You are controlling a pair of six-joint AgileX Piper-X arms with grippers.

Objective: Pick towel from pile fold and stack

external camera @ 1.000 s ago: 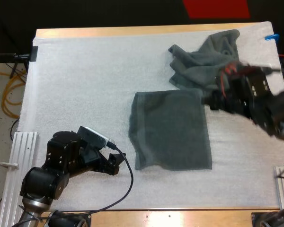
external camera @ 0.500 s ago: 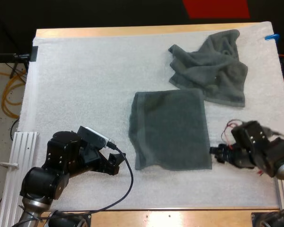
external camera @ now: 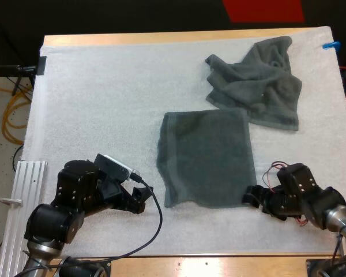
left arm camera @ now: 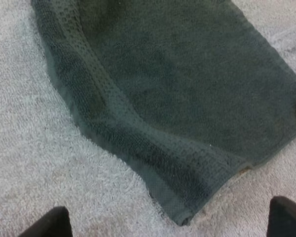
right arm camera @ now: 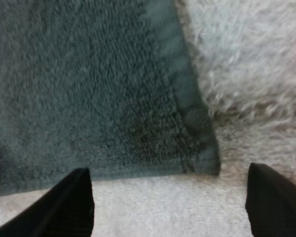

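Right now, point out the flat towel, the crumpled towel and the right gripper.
flat towel [external camera: 207,158], high view, middle of its top face.
crumpled towel [external camera: 256,86], high view, centre of the heap.
right gripper [external camera: 249,196], high view, between fingertips at the flat towel's near corner.

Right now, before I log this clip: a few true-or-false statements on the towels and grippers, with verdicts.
The right gripper is shut on the spread towel. False: it is open at that towel's near right corner.
The crumpled towel lies beyond the spread towel, farther from the arms. True.
The left gripper holds the crumpled towel. False: it is open, beside the spread towel's near left corner.
The spread towel lies flat on the white mat. True.
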